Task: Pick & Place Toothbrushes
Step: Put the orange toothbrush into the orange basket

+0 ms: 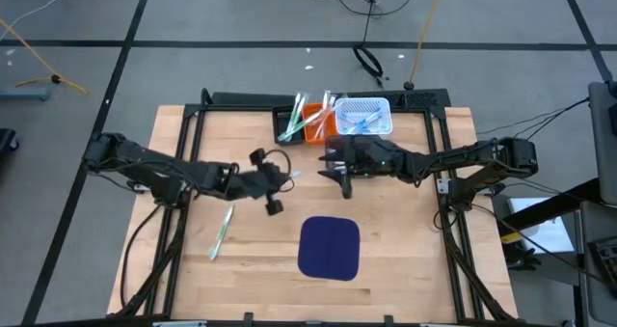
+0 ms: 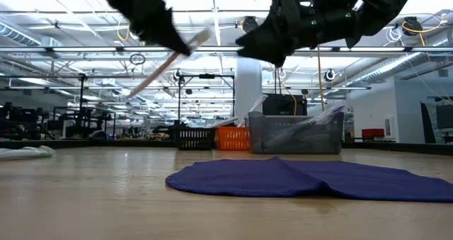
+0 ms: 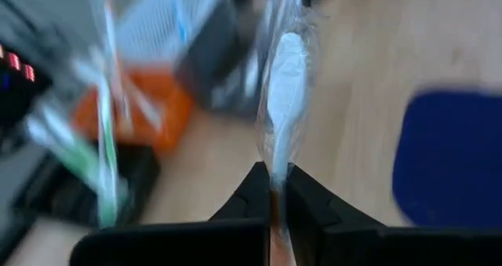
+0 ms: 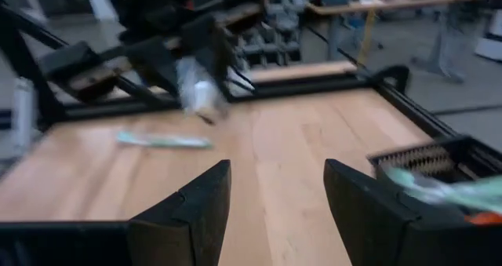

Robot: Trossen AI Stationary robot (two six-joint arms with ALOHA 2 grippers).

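While the left pincer point(image 3: 278, 189) is clenched on a wrapped white toothbrush point(image 3: 284, 78), it hangs above the counter point(image 1: 193, 221) left of centre, fingers pinching one end of the handle. In the left wrist view the brush's long axis runs straight out from the fingertips, toward the right pincer. In the low view it slants down from the pincer, clear of the wood.

Right pincer point(image 4: 276, 189): released, fingers spread, nothing between them. It hovers just in front of the bins, pointing back toward the left arm.

Bins sit at the far edge, side by side: orange bin point(image 1: 315, 124) with several brushes sticking up, white mesh bin point(image 1: 364, 117) to its right with light blue brushes lying inside. A dark bin point(image 2: 194, 136) shows beside the orange one in the low view.

One light green toothbrush point(image 1: 223, 231) lies flat on the counter nearer the left arm, long axis nearly front to back, well apart from the dark blue mat point(image 1: 329, 247).

Key relation, as judged: the right pincer lies ahead of the left pincer, along the held brush's axis, so the carry should run lengthwise toward it. The left arm is nearer the lying brush.

Risk: the wrapper looks slippery, so the grip may slide.
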